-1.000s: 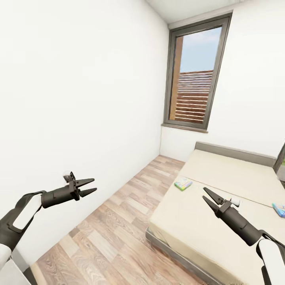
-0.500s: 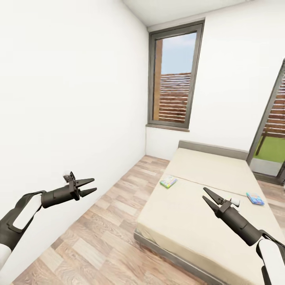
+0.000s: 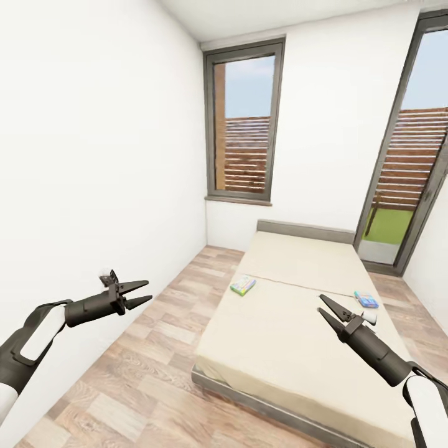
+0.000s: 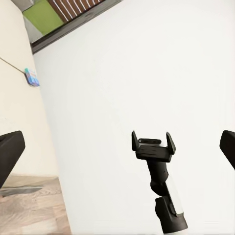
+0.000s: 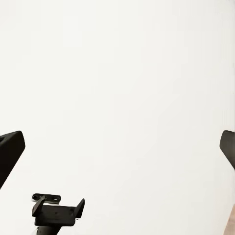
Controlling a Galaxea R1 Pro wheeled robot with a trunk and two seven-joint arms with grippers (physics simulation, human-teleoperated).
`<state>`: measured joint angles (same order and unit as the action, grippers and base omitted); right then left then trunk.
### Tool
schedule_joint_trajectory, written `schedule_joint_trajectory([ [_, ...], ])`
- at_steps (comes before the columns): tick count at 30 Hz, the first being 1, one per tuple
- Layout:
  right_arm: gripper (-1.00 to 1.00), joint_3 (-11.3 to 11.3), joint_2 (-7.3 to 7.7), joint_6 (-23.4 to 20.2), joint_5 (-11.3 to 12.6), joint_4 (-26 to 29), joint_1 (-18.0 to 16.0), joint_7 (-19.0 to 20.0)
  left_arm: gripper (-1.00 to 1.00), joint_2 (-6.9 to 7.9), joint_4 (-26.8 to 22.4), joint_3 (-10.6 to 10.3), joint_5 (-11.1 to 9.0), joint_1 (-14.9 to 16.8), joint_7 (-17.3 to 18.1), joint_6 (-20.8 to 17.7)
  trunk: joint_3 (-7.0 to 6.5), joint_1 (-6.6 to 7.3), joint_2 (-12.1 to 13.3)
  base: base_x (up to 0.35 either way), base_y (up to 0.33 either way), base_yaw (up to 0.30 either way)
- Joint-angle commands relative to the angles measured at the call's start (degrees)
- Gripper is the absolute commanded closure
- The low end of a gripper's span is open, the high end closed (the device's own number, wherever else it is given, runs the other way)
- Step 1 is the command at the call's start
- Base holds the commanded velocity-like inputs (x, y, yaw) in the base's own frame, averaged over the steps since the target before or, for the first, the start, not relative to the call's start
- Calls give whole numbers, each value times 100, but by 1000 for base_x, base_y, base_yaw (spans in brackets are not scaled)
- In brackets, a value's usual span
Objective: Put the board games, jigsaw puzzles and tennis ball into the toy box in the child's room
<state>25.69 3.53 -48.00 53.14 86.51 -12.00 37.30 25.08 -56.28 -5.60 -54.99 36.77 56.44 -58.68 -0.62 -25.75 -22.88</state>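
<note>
Head view: two board games (image 3: 242, 285) (image 3: 366, 300) are seen on the bed (image 3: 292, 336); left gripper (image 3: 142, 293) and right gripper (image 3: 325, 308) are held agape, empty, before it

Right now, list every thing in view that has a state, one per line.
Left gripper: fingers apart, holding nothing.
Right gripper: fingers apart, holding nothing.
Green board game: lying flat on the bed, near its left edge.
Blue board game: lying flat on the bed, near its right edge.
Window: looks closed.
Glass door: cannot tell if open or closed.
</note>
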Motion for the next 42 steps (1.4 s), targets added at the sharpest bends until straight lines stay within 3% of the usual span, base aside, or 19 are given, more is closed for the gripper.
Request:
schedule_joint_trajectory([
  [1,-100,7,-2,-32,4,-2,-5,11,-100,6,3,-11,-12,2,17,-20,2,-4,-4,167,98,-240],
  [26,-100,15,-22,-25,-1,7,-5,6,-100,8,3,-29,-10,3,17,-20,15,-4,-4,253,158,-56],
  [42,-100,24,-11,-25,11,-9,-5,6,-100,11,3,-15,-12,2,17,-20,93,-4,-4,183,77,-199],
])
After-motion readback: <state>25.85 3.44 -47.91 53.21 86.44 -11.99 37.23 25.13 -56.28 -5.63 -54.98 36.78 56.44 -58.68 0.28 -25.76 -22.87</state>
